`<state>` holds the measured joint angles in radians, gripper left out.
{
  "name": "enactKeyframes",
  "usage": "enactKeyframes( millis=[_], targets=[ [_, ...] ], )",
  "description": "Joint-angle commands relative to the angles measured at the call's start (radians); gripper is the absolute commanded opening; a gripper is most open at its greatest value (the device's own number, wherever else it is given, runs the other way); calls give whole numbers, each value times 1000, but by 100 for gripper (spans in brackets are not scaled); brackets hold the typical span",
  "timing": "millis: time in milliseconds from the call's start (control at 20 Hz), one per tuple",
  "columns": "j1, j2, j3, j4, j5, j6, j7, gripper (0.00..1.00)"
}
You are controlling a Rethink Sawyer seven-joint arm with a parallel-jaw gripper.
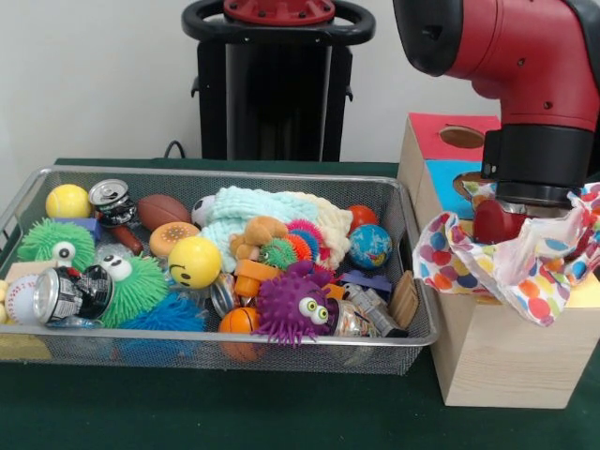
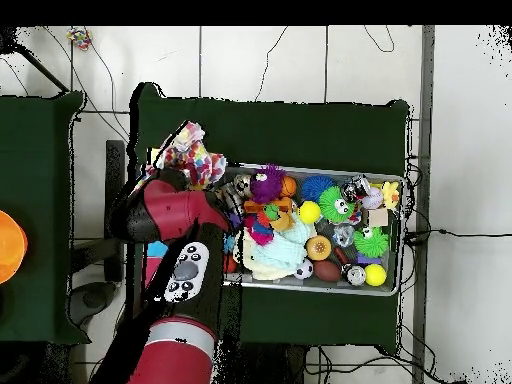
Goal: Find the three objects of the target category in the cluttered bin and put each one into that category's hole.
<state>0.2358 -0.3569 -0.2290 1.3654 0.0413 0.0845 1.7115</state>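
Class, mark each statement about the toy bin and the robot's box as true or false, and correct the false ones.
1. A polka-dot cloth hangs at the gripper above the wooden box. True.
2. The yellow smiley ball lies on the green table outside the bin. False: it sits inside the wire mesh bin.
3. The purple spiky toy with eyes is in the bin, near its front edge. True.
4. The bin is empty. False: it is crowded with toys, balls and cans.
5. The wooden box stands beside the bin. True.
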Motion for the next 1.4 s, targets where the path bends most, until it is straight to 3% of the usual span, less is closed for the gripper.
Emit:
enactKeyframes(
  millis=[50,700,1400],
  targets=[
    [-69,-15,88,-56,43,510,55,0],
    [-105,-10,122,-66,-15,497,49,0],
    [-114,-6,112,-61,-21,506,56,0]
  ],
)
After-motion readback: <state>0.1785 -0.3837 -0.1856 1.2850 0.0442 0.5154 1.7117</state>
